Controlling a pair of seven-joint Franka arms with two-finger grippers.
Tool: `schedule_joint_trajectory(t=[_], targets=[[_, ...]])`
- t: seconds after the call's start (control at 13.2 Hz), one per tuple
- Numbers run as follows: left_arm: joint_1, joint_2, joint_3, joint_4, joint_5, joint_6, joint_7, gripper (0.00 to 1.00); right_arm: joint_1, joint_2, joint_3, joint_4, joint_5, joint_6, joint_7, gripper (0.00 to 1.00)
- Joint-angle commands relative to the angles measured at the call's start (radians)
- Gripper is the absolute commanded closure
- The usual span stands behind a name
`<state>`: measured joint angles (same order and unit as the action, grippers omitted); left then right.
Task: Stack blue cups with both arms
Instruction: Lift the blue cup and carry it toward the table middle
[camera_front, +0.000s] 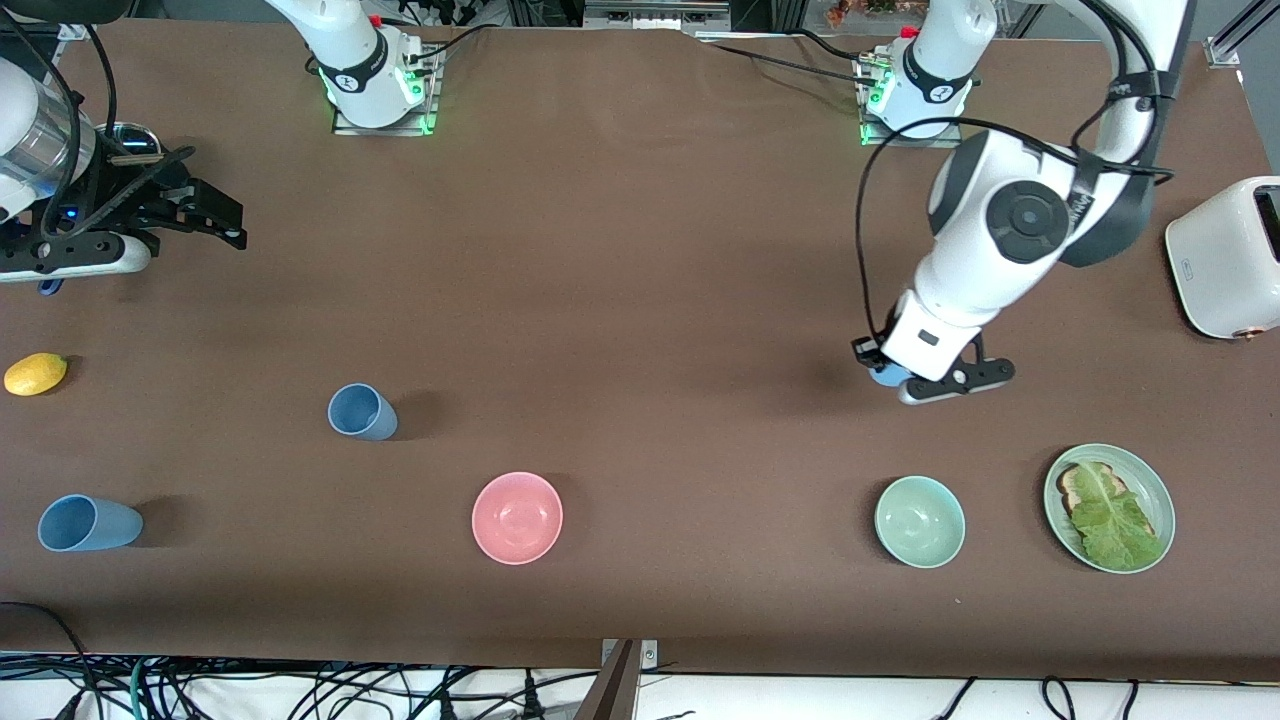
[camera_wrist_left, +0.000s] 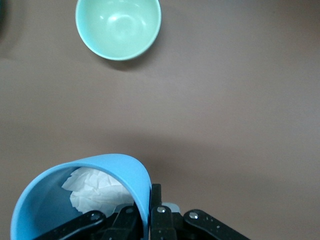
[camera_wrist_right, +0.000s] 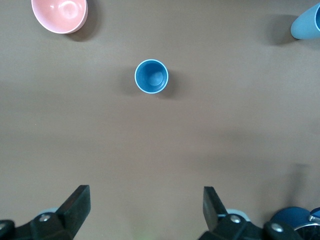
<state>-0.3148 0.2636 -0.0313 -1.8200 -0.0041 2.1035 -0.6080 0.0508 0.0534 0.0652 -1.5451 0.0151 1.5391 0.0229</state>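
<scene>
Left wrist view: left gripper (camera_wrist_left: 150, 220) pinching blue cup (camera_wrist_left: 85, 195) rim; right gripper (camera_wrist_right: 145, 210) spread.

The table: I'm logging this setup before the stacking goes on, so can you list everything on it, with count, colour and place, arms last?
blue cups: three, light blue; two standing toward the right arm's end, the third in the left gripper, white crumpled paper inside it.
pink bowl: one, near the front edge, mid-table.
mint-green bowl: one, toward the left arm's end.
green plate: one, holding toast and a lettuce leaf, beside the mint-green bowl.
lemon: one, yellow, at the right arm's end.
toaster: one, white, at the left arm's end.
left gripper: shut on the cup's wall.
right gripper: open, empty, waiting over the right arm's end.
</scene>
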Motion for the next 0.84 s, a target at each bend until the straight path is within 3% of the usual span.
schedule_joint_trajectory(t=[0.0, 0.3, 0.46, 0.76], targets=[[-0.079, 0.002, 0.011, 0.022, 0.01, -0.033, -0.14, 1.0, 0.001, -0.007, -0.004, -0.009, 0.003, 0.007, -0.015, 0.0], [-0.191, 0.038, 0.011, 0.03, 0.012, -0.028, -0.303, 1.0, 0.001, -0.007, -0.004, -0.009, 0.003, 0.007, -0.015, 0.0], [-0.226, 0.062, 0.01, 0.031, 0.013, -0.019, -0.303, 1.0, 0.001, -0.007, -0.004, -0.009, 0.003, 0.007, -0.015, 0.0], [-0.286, 0.172, -0.013, 0.123, 0.015, 0.001, -0.269, 1.0, 0.001, -0.007, -0.004, -0.01, 0.003, 0.007, -0.015, 0.0]])
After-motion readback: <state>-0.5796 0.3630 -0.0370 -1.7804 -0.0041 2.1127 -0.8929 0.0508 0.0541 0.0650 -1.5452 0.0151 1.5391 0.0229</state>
